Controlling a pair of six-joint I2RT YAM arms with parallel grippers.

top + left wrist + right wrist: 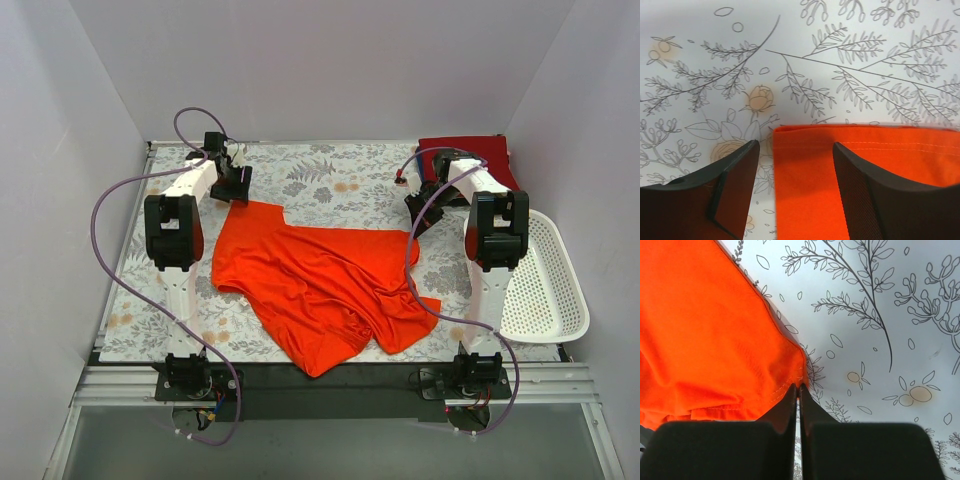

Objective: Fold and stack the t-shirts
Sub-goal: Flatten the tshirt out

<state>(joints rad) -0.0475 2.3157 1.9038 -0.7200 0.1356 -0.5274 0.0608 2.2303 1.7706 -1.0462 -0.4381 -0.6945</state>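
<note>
The orange-red t-shirt [320,285] lies rumpled mid-table on the floral cloth [330,175]. The left gripper [796,145] stands wide astride its far left corner. The right gripper [799,386] is pinched tight on its far right corner.

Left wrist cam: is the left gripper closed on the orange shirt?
No, the left gripper stands open, fingers apart, with the orange shirt corner lying between them on the floral cloth.
</note>
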